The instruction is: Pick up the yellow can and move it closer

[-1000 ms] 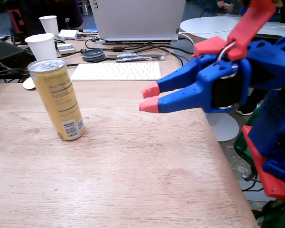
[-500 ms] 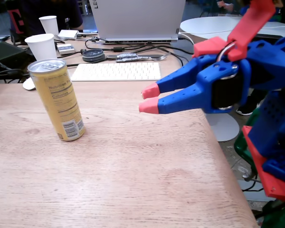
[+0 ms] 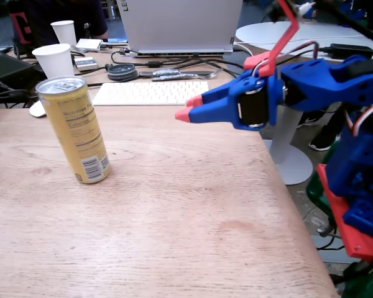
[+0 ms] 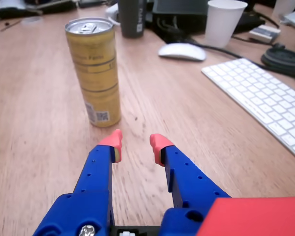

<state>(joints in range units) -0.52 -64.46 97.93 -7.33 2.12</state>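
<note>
Where pincer (image 4: 136, 142) gapes empty: yellow can (image 4: 94, 72) upright, ahead, apart.

yellow can (image 3: 74, 129) 1 | paper cups (image 3: 54, 60) 2 | keyboard (image 3: 152, 93) 1 | mouse (image 4: 182, 51) 1

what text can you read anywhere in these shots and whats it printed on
"Nutrition Facts": partly legible heading on the yellow can panel, fixed view.
"Facts": on the same can, wrist view.
"Calories": on the can's panel, fixed view.
Smaller panel lines, barcode digits and QR code: too small to read.
White keyboard keys: blurred.
</note>
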